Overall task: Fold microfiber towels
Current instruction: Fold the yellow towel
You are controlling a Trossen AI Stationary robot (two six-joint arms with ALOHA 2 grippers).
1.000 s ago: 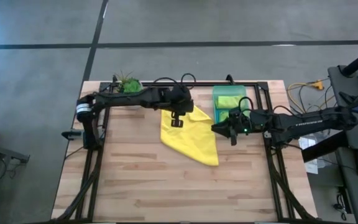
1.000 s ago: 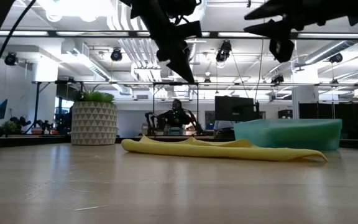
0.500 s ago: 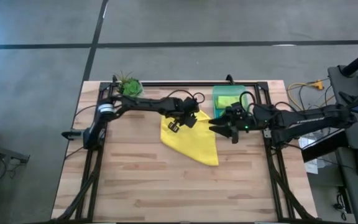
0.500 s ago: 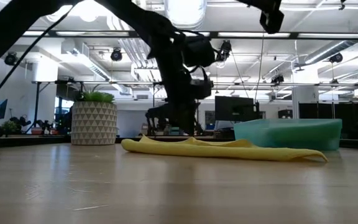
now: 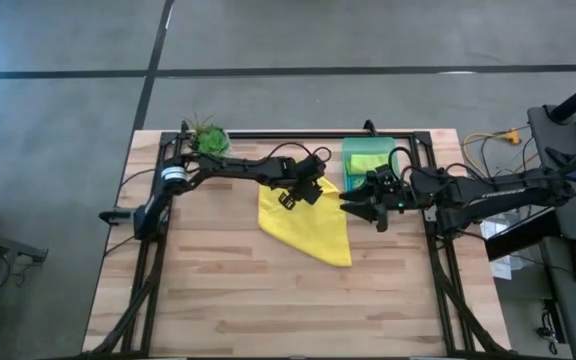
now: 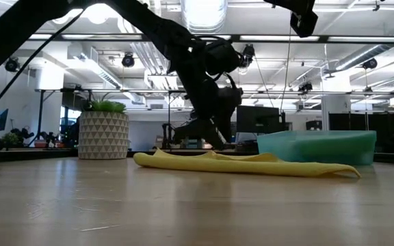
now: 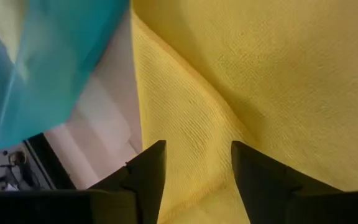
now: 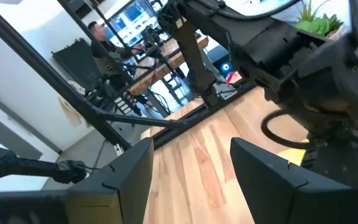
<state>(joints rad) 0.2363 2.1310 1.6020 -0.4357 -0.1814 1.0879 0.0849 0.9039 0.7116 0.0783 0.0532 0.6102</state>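
Surface [image 5: 228,290]: light wooden planks, bordered by a black frame [image 5: 155,270]. A bright yellow towel [image 5: 308,222] lies flat on it near the middle, folded to a rough triangle. A translucent green bin [image 5: 366,166] sits at the far edge beside the towel; a potted plant [image 5: 208,137] stands at the far left corner.

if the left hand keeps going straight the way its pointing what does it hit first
Most likely the yellow towel. In the left wrist view the left hand stands open just above the cloth, which fills the view past its fingers, with the green bin off to one side. The exact depth is hard to judge.
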